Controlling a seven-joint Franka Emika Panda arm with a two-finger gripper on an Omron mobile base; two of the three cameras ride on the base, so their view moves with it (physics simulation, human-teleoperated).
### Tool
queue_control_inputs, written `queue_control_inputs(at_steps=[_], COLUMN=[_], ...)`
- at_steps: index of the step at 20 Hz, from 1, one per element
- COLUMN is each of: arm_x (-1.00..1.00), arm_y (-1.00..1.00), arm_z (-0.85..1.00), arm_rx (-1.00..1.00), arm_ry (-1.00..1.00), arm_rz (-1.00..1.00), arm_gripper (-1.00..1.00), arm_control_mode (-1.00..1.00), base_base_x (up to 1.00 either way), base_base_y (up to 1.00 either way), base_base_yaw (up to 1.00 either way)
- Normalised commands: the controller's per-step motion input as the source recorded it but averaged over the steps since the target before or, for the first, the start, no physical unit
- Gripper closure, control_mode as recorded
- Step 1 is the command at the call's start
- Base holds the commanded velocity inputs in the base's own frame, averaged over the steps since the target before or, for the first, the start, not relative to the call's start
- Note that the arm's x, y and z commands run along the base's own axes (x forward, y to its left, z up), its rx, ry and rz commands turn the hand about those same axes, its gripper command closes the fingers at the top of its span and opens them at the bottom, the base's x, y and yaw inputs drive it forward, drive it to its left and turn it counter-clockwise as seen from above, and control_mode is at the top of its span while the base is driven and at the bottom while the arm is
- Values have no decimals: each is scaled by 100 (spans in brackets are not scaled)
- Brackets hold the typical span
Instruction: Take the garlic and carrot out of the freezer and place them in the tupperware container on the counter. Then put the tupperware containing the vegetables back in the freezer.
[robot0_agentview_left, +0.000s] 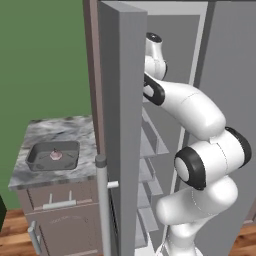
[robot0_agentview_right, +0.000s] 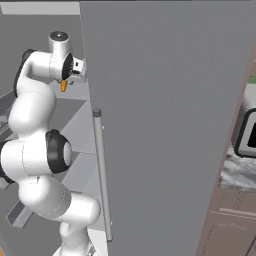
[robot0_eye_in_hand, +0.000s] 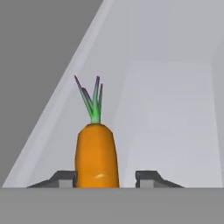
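1. Where the arm reaches past the open door (robot0_agentview_left: 122, 100) into the freezer (robot0_agentview_right: 165, 100), the fingers (robot0_eye_in_hand: 105, 177) sit partly closed with the carrot (robot0_eye_in_hand: 96, 155) standing between them.
2. Seen from the hand, the left finger touches the carrot's side, while a gap shows between the carrot and the right finger; I cannot tell whether the grip is firm.
3. Green and purple leaf stalks (robot0_eye_in_hand: 93, 99) rise from the carrot's top, pointing away from the fingers toward the pale inner wall of the freezer.
4. From the right base view, the carrot shows as a small orange tip just below the wrist (robot0_agentview_right: 70, 66).
5. Well away from the fingers, to the freezer's left, the bench (robot0_agentview_left: 40, 131) carries the tupperware container (robot0_agentview_left: 35, 159).
6. Inside that tray lies the garlic (robot0_agentview_left: 55, 155), resting on its floor.
7. Slanted grey shelves (robot0_agentview_left: 149, 145) run down the freezer below the fingers.
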Motion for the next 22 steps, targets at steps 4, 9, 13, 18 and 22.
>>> queue_control_inputs(at_steps=[4, 9, 13, 18, 22], arm_x=[0, 0, 0, -18, -43], arm_y=[0, 0, -2, -20, -44], arm_z=[-26, -1, 0, 0, 2], arm_rx=[0, 0, 0, 0, 0], arm_ry=[0, -4, -5, -4, -4], arm_rz=[0, -4, -6, -4, 0], arm_gripper=[100, 100, 100, 100, 100], arm_control_mode=[-100, -100, -100, -100, -100], base_base_x=[0, 0, 0, 0, 0], base_base_y=[0, 0, 0, 0, 0], base_base_yaw=[0, 0, 0, 0, 0])
